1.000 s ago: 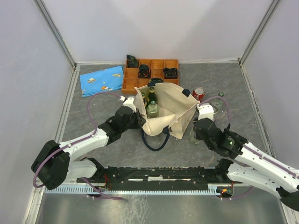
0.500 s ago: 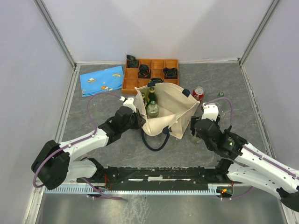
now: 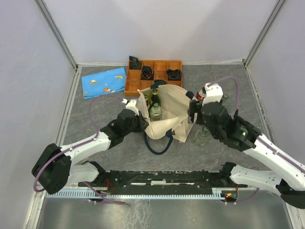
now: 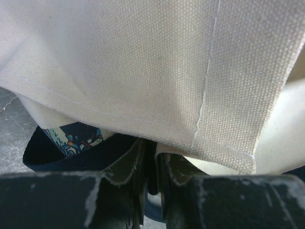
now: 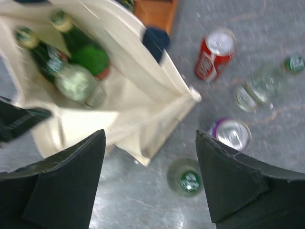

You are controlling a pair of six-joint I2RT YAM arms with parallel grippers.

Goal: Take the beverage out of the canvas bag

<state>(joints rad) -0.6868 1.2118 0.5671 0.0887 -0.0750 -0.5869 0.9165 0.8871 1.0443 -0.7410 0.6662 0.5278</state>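
Several bottles [image 5: 78, 83] are left inside the canvas bag [image 3: 171, 107] mid-counter [image 3: 228, 81]; a red can [image 5: 214, 52] and others sit outside. My left hand [image 4: 153, 148] pinches the bag's rim; my right hand [image 5: 150, 136] hangs wide open, empty.

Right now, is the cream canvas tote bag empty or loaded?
Loaded: green glass bottles stand inside the cream canvas tote bag, visible through its open mouth.
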